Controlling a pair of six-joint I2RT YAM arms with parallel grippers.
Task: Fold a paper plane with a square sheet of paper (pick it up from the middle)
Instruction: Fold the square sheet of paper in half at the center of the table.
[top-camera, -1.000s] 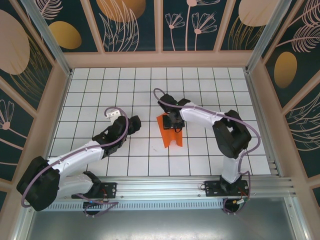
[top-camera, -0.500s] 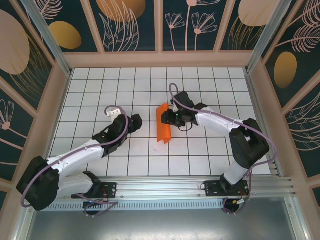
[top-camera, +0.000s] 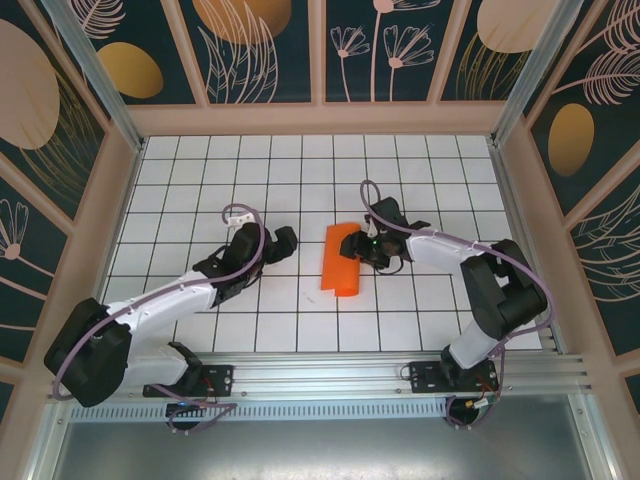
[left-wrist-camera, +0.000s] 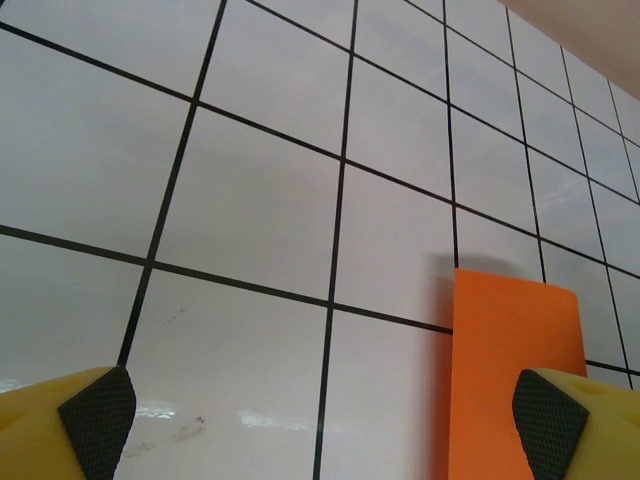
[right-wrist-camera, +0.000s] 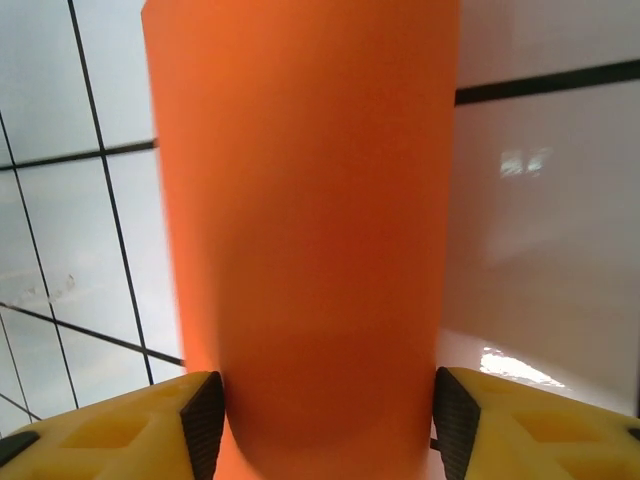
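Paper (top-camera: 342, 265) lies on the table (top-camera: 200, 170) near the middle, folded to a narrow strip, no dart shape yet, so the task looks early; right gripper (top-camera: 372, 246) sits at the strip's right edge; in the right wrist view the paper bulges up between the pads (right-wrist-camera: 205, 420), which stand apart, one at each side of it; cannot tell if they pinch it or just flank it; left gripper (left-wrist-camera: 320, 420) is spread wide with nothing in it, off to the paper's left with bare tile between.

Risks, as a guess: the fold looks rounded rather than pressed flat, so if it is let go the top layer may spring open; if the pads squeeze inward from the sides the thin sheet would buckle or crumple and not crease; any sideways drag by the right gripper would skew the layers and put the edges out of line, spoiling later folds; nothing pins the paper, and the tile looks glossy, so a push could slide the whole strip; left gripper coming in low could catch the near edge and lift it.
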